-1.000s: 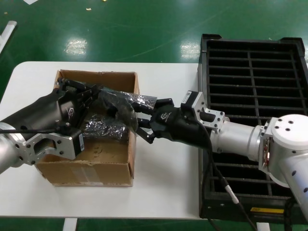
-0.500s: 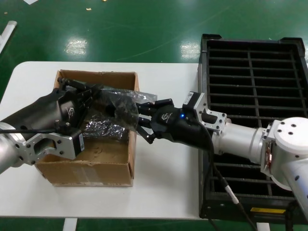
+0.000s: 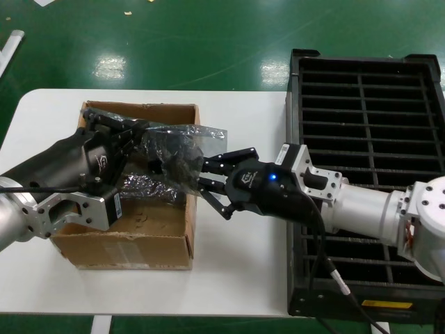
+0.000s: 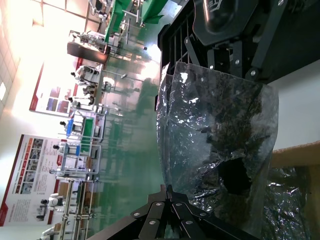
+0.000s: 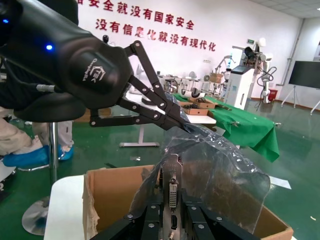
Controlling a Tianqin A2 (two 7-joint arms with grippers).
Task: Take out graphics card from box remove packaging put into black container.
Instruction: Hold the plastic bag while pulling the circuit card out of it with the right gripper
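Over the last second your right hand (image 3: 217, 182) drew back toward the black crate (image 3: 417, 104), away from the cardboard box (image 3: 139, 243). Its fingers stayed closed on the metal end bracket of the graphics card (image 5: 171, 192); the right wrist view showed the bracket pinched between them, connectors facing the camera. Your left hand (image 3: 132, 142) had not moved: it stayed above the box's far corner, fingers closed on the far edge of the anti-static bag (image 3: 177, 149).

The effect was that the bag stretched out between the two hands and lifted, hanging above the box's right wall rather than lying inside it. The card was still mostly inside the bag, held in the air over that wall, between the box and the crate. More crinkled silver plastic lay on the box floor (image 3: 149, 186); you could not tell from these views whether it held another card.

So the card was out of the box and the unwrapping was under way but not finished. Judging by this, further pulling apart should slide the card free, provided the bag doesn't snag on the bracket.
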